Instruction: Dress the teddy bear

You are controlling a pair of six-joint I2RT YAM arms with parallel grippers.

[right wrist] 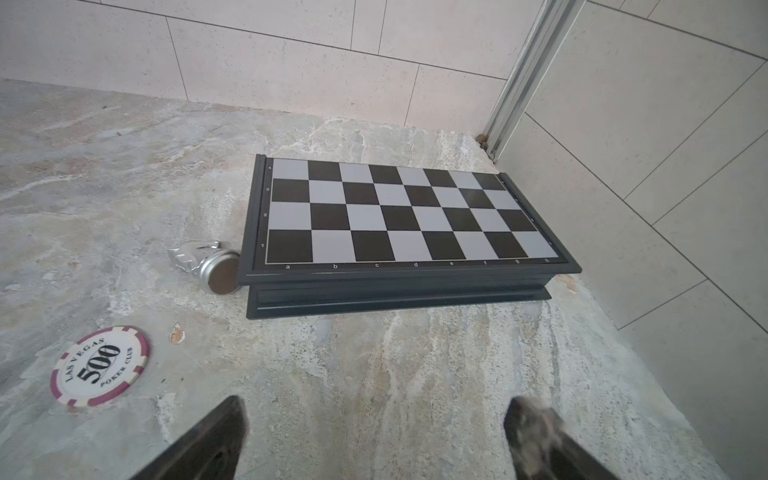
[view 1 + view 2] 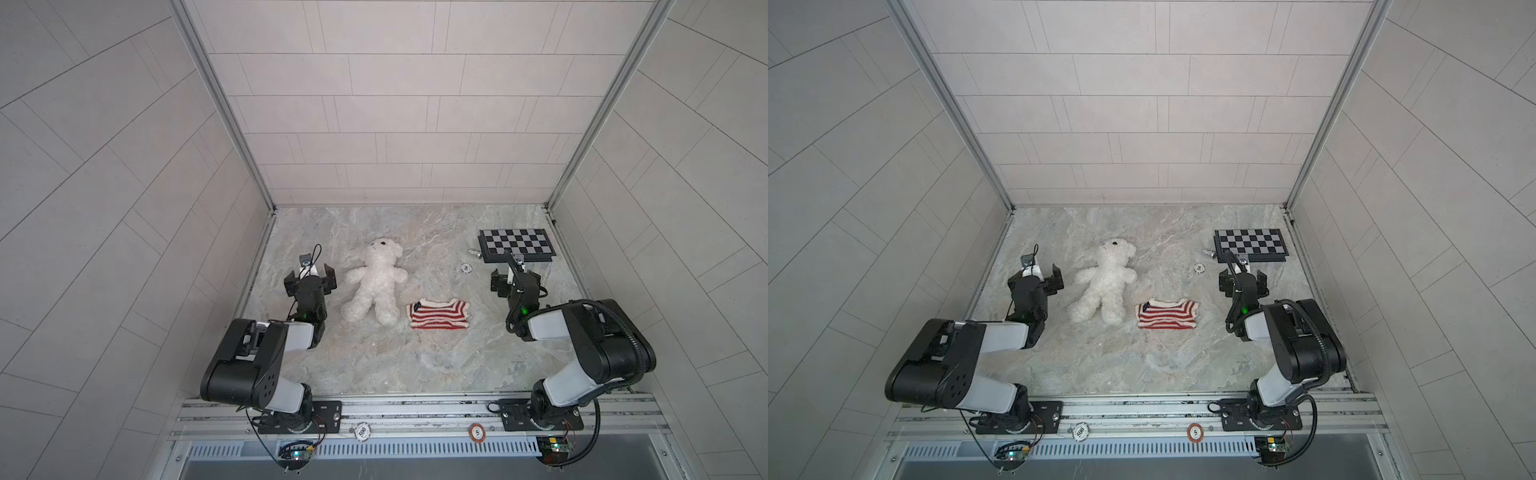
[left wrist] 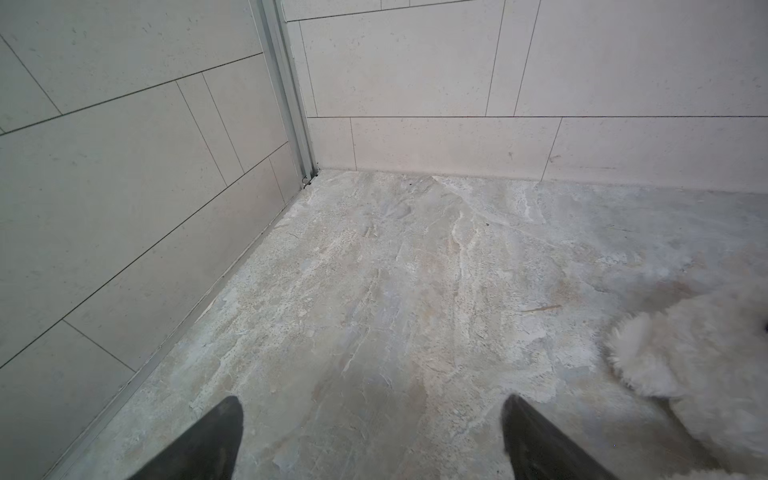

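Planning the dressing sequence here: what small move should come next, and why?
Probably move the right end effector toward the striped sweater: it lies flat beside the teddy bear, untouched, and that end effector is open, empty and nearer it.

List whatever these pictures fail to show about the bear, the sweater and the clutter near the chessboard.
- teddy bear: in the left wrist view, cut off by the frame edge; only part of its fur shows.
- striped sweater: in neither wrist view; too small in both top views to show its neck and sleeve openings.
- silver chess piece: in the right wrist view, lying with its base toward the camera beside the chessboard; its type is unclear.
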